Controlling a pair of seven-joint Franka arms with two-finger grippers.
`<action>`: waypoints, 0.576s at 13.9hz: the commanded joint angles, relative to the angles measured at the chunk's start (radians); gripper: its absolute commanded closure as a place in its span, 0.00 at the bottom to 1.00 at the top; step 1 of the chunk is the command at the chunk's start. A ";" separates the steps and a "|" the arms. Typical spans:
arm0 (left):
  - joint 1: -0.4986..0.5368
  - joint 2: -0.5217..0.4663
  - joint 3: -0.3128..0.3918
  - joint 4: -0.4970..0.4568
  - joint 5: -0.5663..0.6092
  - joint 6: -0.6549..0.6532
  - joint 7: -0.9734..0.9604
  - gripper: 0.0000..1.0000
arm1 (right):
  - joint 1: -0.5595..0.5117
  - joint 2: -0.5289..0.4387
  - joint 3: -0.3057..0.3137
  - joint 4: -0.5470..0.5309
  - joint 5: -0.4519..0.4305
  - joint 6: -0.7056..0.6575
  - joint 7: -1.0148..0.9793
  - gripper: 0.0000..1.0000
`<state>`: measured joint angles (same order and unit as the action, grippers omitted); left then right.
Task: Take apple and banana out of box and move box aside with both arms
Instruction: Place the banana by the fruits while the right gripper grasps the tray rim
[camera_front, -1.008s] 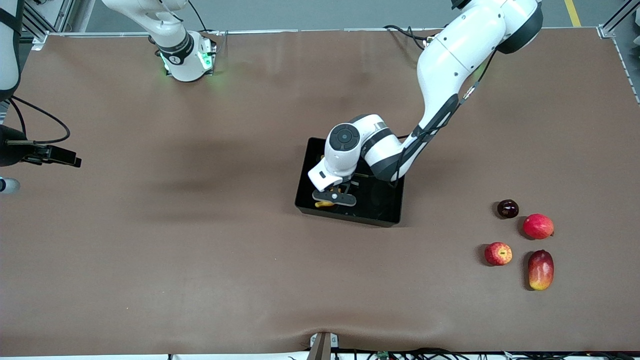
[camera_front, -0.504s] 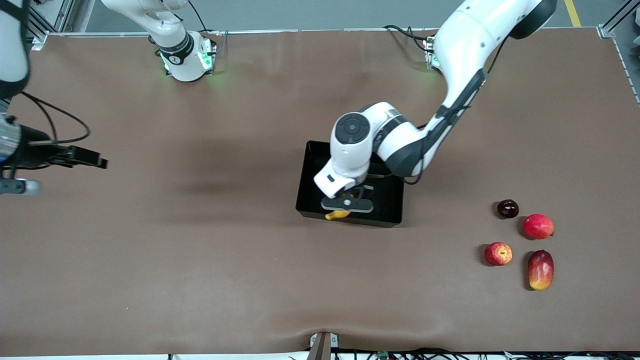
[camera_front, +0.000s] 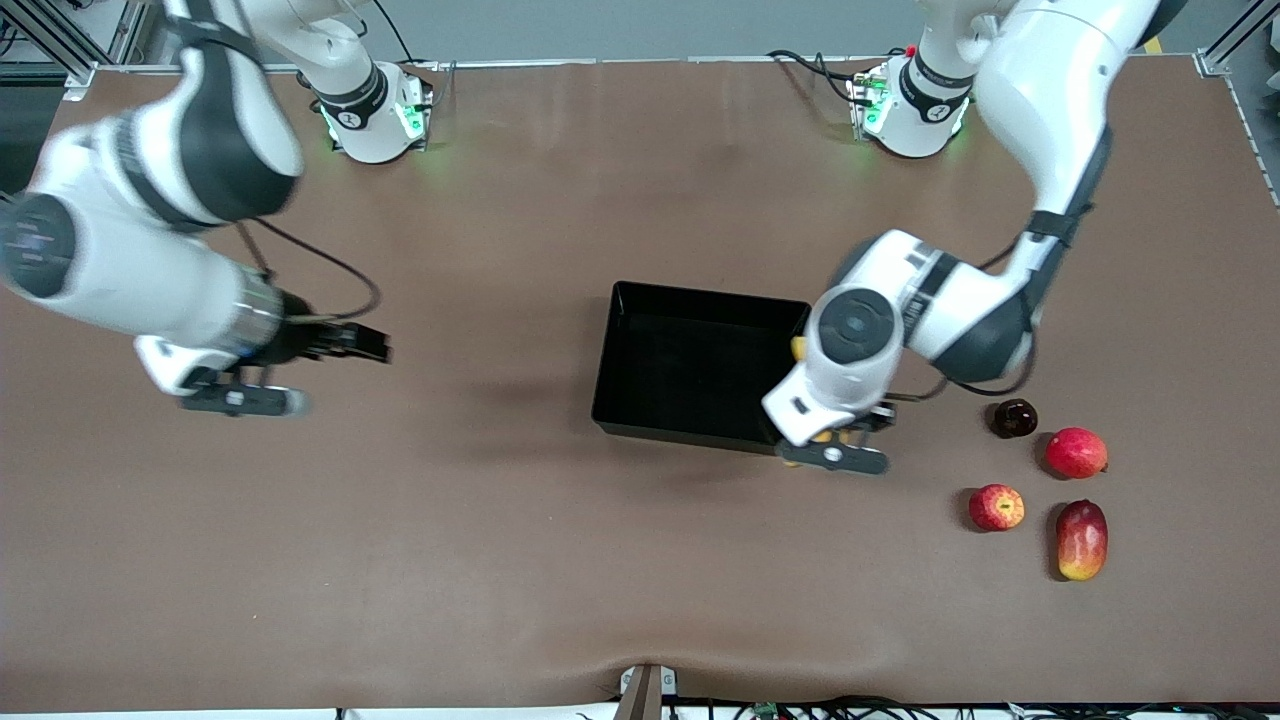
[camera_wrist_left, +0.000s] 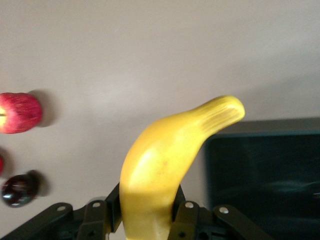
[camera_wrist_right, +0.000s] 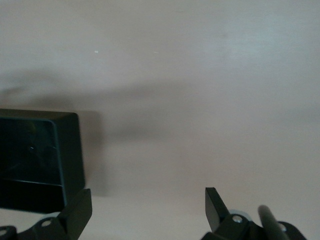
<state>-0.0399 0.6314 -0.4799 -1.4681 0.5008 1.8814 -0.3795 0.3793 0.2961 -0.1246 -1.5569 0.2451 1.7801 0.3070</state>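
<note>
Left claw (camera_front: 835, 445): clamped on the curved yellow banana (camera_wrist_left: 165, 165), held over the counter at the corner of the box, centre-right of the front view.
Right claw (camera_front: 240, 400): fingers apart and empty, over bare brown counter (camera_front: 500, 560) at centre-left of the front view, toward the right arm's end.
Shallow black plastic box (camera_front: 700, 365): centre of the front view, resting on the counter; nothing shows inside it.
Small red apple with yellowish streaks (camera_front: 996, 507): lower right of the front view, on the counter, already out of the box, near a dark round fruit (camera_front: 1014, 418), a plain pink-red fruit (camera_front: 1076, 452) and a red-and-yellow mango (camera_front: 1081, 540).
Step in hand: carrying the banana clear of the box.
Doing it well: lower it onto open counter between the box and the fruit group, touching neither; release only once it rests, since its curve may let it rock.
</note>
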 joint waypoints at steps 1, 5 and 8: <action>0.084 -0.022 -0.008 -0.081 0.108 0.011 0.111 1.00 | 0.113 0.069 -0.010 0.014 0.023 0.091 0.131 0.00; 0.201 0.013 -0.006 -0.208 0.214 0.246 0.139 1.00 | 0.259 0.187 -0.012 0.015 0.016 0.257 0.277 0.00; 0.247 0.066 -0.003 -0.210 0.283 0.335 0.331 1.00 | 0.325 0.273 -0.010 0.017 0.016 0.363 0.339 0.00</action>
<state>0.1820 0.6824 -0.4759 -1.6718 0.7368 2.1703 -0.1560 0.6759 0.5204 -0.1244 -1.5603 0.2532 2.1002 0.6046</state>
